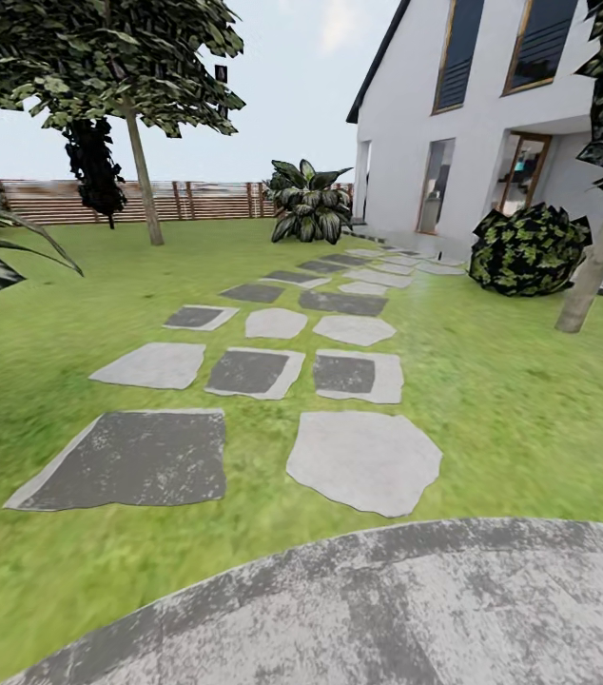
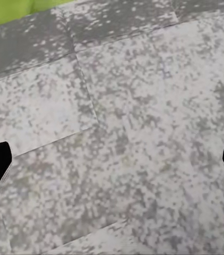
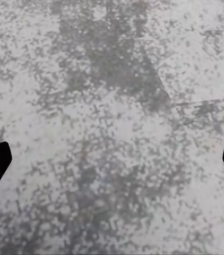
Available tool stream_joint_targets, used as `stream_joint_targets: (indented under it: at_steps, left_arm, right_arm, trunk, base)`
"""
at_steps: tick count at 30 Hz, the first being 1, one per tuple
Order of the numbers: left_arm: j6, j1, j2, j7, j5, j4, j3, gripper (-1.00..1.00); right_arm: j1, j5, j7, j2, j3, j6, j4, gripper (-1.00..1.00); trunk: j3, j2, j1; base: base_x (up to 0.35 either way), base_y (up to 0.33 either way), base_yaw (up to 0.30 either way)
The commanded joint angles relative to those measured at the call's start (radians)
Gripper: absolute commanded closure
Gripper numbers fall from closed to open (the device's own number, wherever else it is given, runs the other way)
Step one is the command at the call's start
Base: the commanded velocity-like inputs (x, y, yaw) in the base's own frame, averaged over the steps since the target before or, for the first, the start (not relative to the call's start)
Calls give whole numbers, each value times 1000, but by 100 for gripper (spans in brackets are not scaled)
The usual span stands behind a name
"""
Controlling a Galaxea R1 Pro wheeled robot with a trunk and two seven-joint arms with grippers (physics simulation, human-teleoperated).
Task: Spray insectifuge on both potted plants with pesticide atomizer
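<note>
I'm in the searching part of the job, not yet at the pick-up: from the head view I'm standing on the edge of the round mottled patio [image 1: 416, 609], looking out over the lawn [image 1: 530, 400] along a trail of stepping stones [image 1: 363, 459] that runs toward the white house [image 1: 492, 114]. A tree [image 1: 102, 57] and a wooden fence [image 1: 197, 200] close the far side, with a big leafy plant [image 1: 308, 202] and a dark shrub [image 1: 528, 247] near the house. I can't spot the pesticide atomizer or either of the small potted plants anywhere in front of me, so I judge they lie off to one side or behind. Both wrist views look straight down at the grey paving; the left hand [image 2: 112, 162] and the right hand [image 3: 112, 162] each show dark fingertips at opposite edges, spread wide with nothing between them. My next move, I reckon, is to turn the base and sweep the head around the patio until the bottle's red top comes into sight.
</note>
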Motion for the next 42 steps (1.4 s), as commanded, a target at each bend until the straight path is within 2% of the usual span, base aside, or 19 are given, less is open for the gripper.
stream_joint_targets:
  at_steps: [1, 21, 42]
  left_arm:
    - [-3, 0, 0, -1, 7, 1, -1, -100]
    - [-4, -1, 0, -1, 7, 0, -1, -100]
    - [-4, -1, 0, -1, 6, 1, -1, -100]
  right_arm:
    - [0, 1, 1, -1, 0, -3, 1, -100]
    - [0, 1, 0, -4, -1, -4, 1, -100]
    - [0, 1, 0, -3, 0, -4, 1, -100]
  trunk:
    - [-1, 0, 0]
    - [-1, 0, 0]
    - [-1, 0, 0]
  base:
    - [340, 0, 0]
    - [339, -2, 0]
    - [339, -77, 0]
